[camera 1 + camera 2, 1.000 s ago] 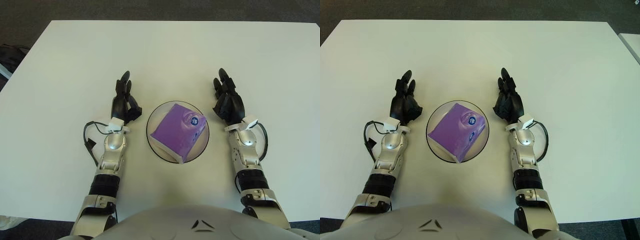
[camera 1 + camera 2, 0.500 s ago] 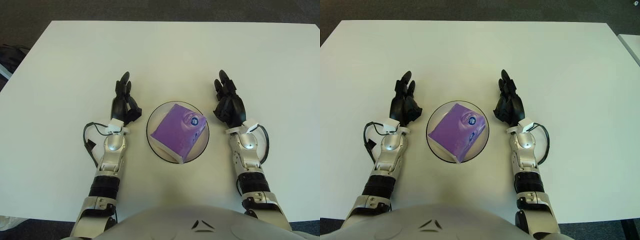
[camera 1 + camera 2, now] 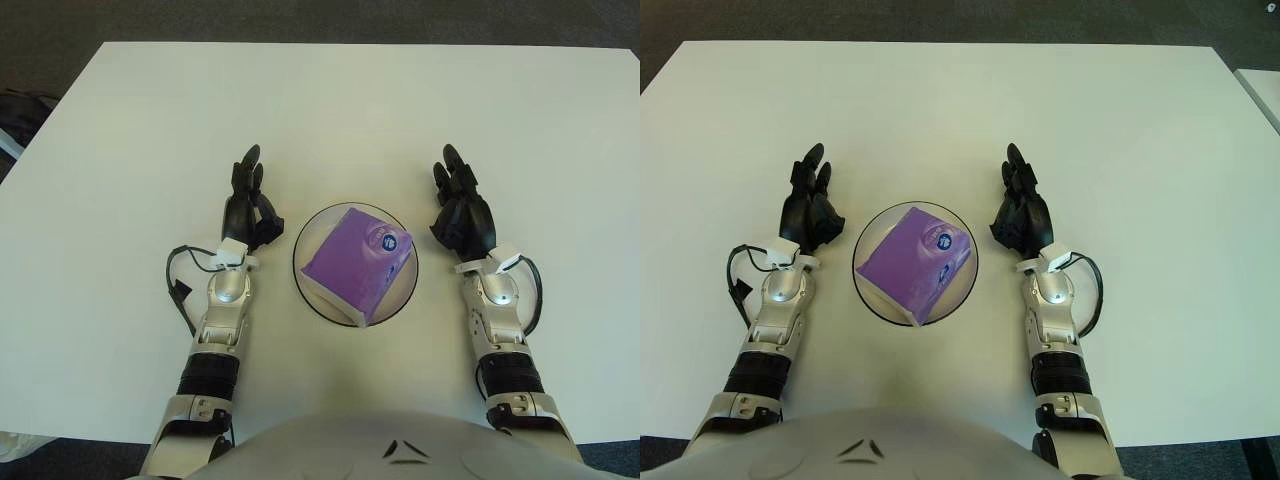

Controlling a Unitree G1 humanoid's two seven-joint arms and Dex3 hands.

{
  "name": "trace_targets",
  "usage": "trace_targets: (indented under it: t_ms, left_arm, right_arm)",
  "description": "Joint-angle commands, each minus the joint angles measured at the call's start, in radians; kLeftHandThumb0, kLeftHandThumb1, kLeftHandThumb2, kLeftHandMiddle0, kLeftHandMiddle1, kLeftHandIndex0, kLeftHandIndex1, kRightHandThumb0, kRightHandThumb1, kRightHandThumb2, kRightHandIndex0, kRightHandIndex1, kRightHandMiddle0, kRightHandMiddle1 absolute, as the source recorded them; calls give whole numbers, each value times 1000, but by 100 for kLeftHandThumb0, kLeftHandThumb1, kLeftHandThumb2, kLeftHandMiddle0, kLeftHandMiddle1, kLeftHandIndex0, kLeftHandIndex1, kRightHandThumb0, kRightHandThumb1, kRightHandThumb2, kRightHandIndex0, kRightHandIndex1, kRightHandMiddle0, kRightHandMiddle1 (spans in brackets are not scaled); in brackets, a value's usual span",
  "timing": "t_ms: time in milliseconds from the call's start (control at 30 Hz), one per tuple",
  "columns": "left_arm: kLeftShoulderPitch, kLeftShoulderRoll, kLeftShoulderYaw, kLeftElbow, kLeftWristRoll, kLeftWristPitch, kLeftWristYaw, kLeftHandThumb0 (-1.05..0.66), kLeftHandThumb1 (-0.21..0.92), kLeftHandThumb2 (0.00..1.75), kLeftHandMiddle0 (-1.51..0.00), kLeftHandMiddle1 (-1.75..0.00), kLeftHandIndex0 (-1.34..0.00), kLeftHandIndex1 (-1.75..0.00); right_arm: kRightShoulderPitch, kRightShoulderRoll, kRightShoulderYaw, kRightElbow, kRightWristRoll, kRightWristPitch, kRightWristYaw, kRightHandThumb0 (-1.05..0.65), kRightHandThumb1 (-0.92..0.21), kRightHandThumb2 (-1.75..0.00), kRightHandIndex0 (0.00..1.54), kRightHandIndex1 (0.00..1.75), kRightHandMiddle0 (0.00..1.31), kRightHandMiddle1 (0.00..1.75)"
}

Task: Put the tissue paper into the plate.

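Note:
A purple tissue pack (image 3: 356,258) lies tilted inside a round plate (image 3: 309,287) with a dark rim, near the table's front middle. My left hand (image 3: 247,200) rests on the table just left of the plate, fingers relaxed and straight, holding nothing. My right hand (image 3: 460,205) rests to the right of the plate, fingers relaxed and straight, holding nothing. Neither hand touches the plate or the pack.
The white table (image 3: 330,110) stretches far ahead and to both sides. A dark object (image 3: 18,115) sits on the floor beyond the table's left edge. Another white surface (image 3: 1265,90) shows at the far right.
My right hand has drawn back slightly toward me and to the right, away from the plate. The left hand, plate and tissue pack have not moved.

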State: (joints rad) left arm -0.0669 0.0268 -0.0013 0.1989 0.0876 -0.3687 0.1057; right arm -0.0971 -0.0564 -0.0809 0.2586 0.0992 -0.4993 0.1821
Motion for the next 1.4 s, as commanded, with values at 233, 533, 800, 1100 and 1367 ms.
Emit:
trace_targets:
  t_ms: [233,533,800,1100,1367]
  left_arm:
    - [77,-8,-2,57,-3,40,-8,-84,92,112,-30,-1,0,-52]
    - [75,-9,2,62,-10,35,-12,-84,92,112,-31,-1,0,-53]
    - [75,-8,3,65,-10,26,-14,-85,92,113,-31,-1,0,-53]
    - [73,-6,4,66,-7,26,-15,-85,92,113,-30,0,0,-51]
    - [73,-5,3,64,-5,22,-14,-85,92,113,-31,-1,0,-53]
  right_arm:
    - [74,4,3,47,-8,25,-10,-92,-92,-101,0,0,0,4]
    - [77,5,7,44,-9,33,-14,-91,-92,-101,0,0,0,4]
    - [79,8,7,45,-8,35,-19,-91,-92,-102,0,0,0,4]
    - [77,10,7,49,-10,32,-27,-89,-92,-101,1,0,0,5]
    - [78,9,9,46,-18,31,-36,-87,-92,-102,1,0,0,6]
